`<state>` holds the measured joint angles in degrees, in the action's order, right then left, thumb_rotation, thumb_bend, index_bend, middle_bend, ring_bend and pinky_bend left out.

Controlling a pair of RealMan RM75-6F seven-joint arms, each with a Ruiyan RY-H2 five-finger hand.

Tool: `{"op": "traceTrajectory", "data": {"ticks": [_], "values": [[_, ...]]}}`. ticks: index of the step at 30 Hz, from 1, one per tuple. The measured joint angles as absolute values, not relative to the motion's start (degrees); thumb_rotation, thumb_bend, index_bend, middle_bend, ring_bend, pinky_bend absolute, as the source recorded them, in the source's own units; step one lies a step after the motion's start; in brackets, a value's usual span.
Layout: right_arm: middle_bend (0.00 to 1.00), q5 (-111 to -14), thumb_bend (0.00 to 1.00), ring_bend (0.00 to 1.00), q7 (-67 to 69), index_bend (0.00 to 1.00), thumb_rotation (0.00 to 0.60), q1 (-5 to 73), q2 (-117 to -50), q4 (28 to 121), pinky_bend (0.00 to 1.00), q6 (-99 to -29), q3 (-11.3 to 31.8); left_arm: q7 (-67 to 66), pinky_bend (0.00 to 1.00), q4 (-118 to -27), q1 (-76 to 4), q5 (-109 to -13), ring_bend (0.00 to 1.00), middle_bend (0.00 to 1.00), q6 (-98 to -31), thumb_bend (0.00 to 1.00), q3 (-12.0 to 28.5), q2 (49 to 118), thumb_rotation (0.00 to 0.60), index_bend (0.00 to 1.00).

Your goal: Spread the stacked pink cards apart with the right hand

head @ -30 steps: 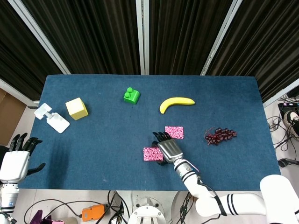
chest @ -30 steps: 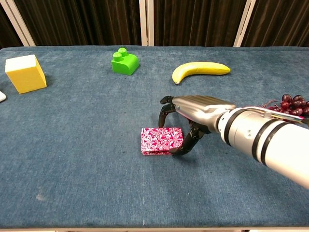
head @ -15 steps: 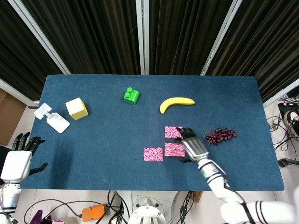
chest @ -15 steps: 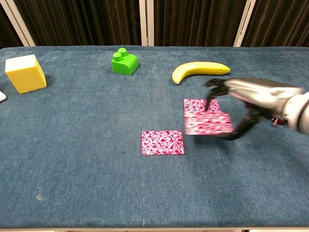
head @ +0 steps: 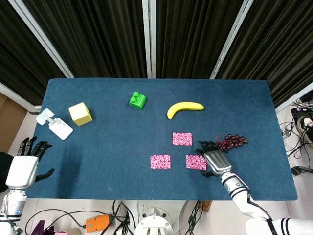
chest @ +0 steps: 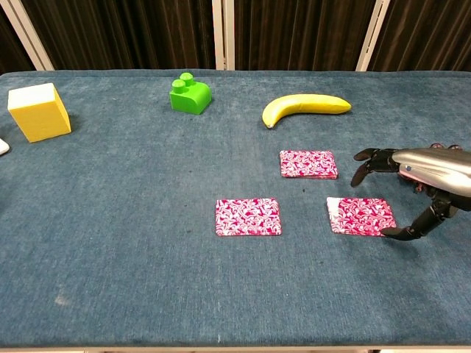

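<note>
Three pink patterned cards lie flat and apart on the blue table (head: 107, 142). One card (head: 160, 161) (chest: 248, 217) is near the front middle. Another card (head: 182, 139) (chest: 308, 164) is further back. The third card (head: 196, 162) (chest: 360, 216) is at the front right, with a white corner showing. My right hand (head: 215, 160) (chest: 427, 173) hovers at this third card's right edge. Its fingers (chest: 366, 163) are spread and raised off the card. The thumb tip (chest: 401, 234) is down at the card's right edge. My left hand (head: 25, 166) hangs open off the table's left front corner.
A yellow banana (head: 185, 108) and a green brick (head: 138, 100) lie at the back. Dark grapes (head: 231, 142) sit just behind my right hand. A yellow block (head: 80, 113) and a white part (head: 54, 123) are at the left.
My right hand took a card from the front-middle pile, carried it right, and laid it flat; its fingers have lifted off it. The left hand rose slightly.
</note>
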<state>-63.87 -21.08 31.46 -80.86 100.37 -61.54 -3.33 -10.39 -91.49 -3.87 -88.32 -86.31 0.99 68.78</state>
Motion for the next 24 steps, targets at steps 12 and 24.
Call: {"op": "traceTrajectory", "data": {"ticks": [12,24], "values": [[0.08,-73.8,0.43,0.0,-16.6,0.09,0.6,23.8,-72.5,103.5,0.0,-78.8,-2.0,-7.4,0.02,-90.9,-3.5,-87.0,0.04,0.2,-86.6,0.07,1.5,67.6,0.6,0.25],[0.05,-82.5,0.43,0.0,-5.7,0.02,0.6,7.9,-63.8,101.4,0.0,-97.8,-3.1,-4.2,0.02,-90.2,-1.7,-85.5,0.04,0.2,-88.2,0.07,1.5,66.3,0.6,0.25]]}}
